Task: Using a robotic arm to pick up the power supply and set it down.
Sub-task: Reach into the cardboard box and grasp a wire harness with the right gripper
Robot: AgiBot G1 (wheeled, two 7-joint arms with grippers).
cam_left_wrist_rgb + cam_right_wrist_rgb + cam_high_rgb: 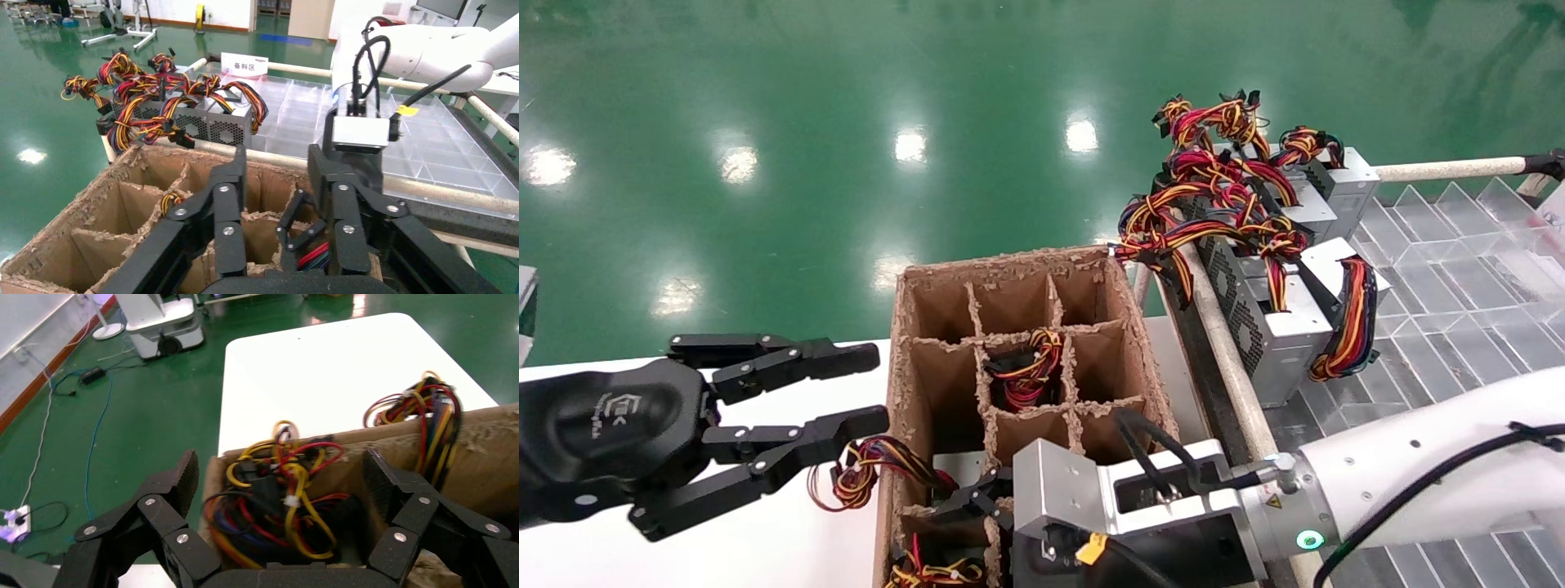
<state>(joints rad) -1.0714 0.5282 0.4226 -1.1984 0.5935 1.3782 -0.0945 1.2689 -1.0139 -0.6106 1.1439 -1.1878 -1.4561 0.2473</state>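
A: In the head view, where is the power supply [960, 469] found?

B: It is sunk in a near compartment of the divided carton [895, 425], at the tabletop's [789, 523] right edge; its wires [866, 472] are bunched on top of it, inside the compartment. The right tool [964, 498] is lowered over it. The left tool [866, 390] is held spread beside the carton.

A: And the left wrist view?

B: The left tool's fingers [227, 208] are seen spread, nothing between them.

A: The right wrist view?

B: The right tool's fingers [183, 478] are spread around the loose bundle. A stiff, fairly heavy metal box is judged; its flat sides should be gripped, never the floppy wires.
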